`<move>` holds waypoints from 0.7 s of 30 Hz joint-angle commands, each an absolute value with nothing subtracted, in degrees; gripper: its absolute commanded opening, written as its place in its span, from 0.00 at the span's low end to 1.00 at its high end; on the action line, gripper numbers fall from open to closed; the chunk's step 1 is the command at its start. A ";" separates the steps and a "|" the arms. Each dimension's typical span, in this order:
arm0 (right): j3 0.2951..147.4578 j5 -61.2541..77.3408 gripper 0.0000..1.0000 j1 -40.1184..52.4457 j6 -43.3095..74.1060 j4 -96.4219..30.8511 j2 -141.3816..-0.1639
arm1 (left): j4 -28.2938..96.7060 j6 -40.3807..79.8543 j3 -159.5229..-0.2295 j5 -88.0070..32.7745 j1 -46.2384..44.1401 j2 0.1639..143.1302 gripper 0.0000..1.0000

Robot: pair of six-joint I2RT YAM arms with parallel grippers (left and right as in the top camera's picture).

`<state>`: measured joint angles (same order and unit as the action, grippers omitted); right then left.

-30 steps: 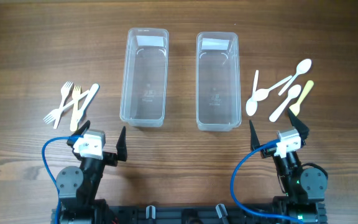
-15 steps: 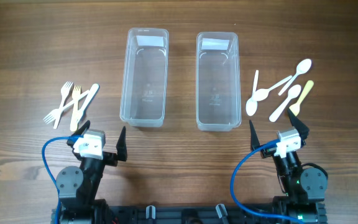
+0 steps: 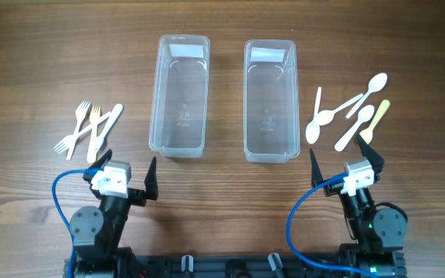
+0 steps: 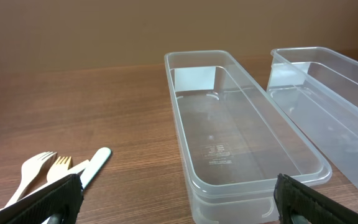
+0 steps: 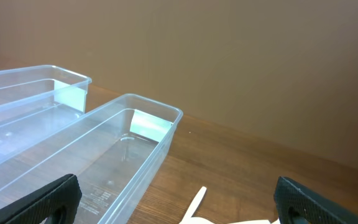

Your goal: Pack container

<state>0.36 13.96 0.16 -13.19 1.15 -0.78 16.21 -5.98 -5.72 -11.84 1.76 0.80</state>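
Two clear, empty plastic containers stand side by side at the table's middle: the left container and the right container. Several white and tan forks lie at the left. Several white and tan spoons lie at the right. My left gripper is open and empty near the table's front, just in front of the forks and the left container. My right gripper is open and empty, just in front of the spoons; the right container shows in its view.
The forks show at the lower left of the left wrist view. A spoon handle shows at the bottom of the right wrist view. Bare wood table lies between the arms.
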 commanded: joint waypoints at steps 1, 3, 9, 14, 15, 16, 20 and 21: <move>0.30 14.70 1.00 -0.25 -13.72 1.52 -0.43 | 15.86 -7.11 -5.04 -12.14 1.39 0.38 1.00; 0.30 14.74 1.00 -0.25 -15.44 3.90 -0.43 | 15.86 -7.11 -5.04 -12.14 1.39 0.38 1.00; 0.30 14.52 1.00 -0.25 -16.23 2.37 -0.54 | 15.86 -7.11 -5.04 -12.12 1.39 0.38 1.00; 2.13 13.19 1.00 -0.25 -7.11 3.86 -0.54 | 15.86 -7.11 -5.04 -12.14 1.39 0.38 1.00; 4.10 10.63 1.00 -0.25 -5.30 3.62 -0.54 | 15.86 -7.11 -5.04 -12.14 1.39 0.38 1.00; 7.20 6.55 1.00 -0.25 -4.40 2.50 -0.84 | 15.86 -7.11 -5.04 -12.14 1.39 0.38 1.00; 22.50 -8.01 1.00 -0.25 -0.10 -6.83 -7.84 | 15.86 -7.11 -5.04 -12.14 1.39 0.38 1.00; 26.92 -9.02 1.00 -0.25 0.19 -9.96 -11.31 | 15.86 -7.11 -5.04 -12.14 1.39 0.38 1.00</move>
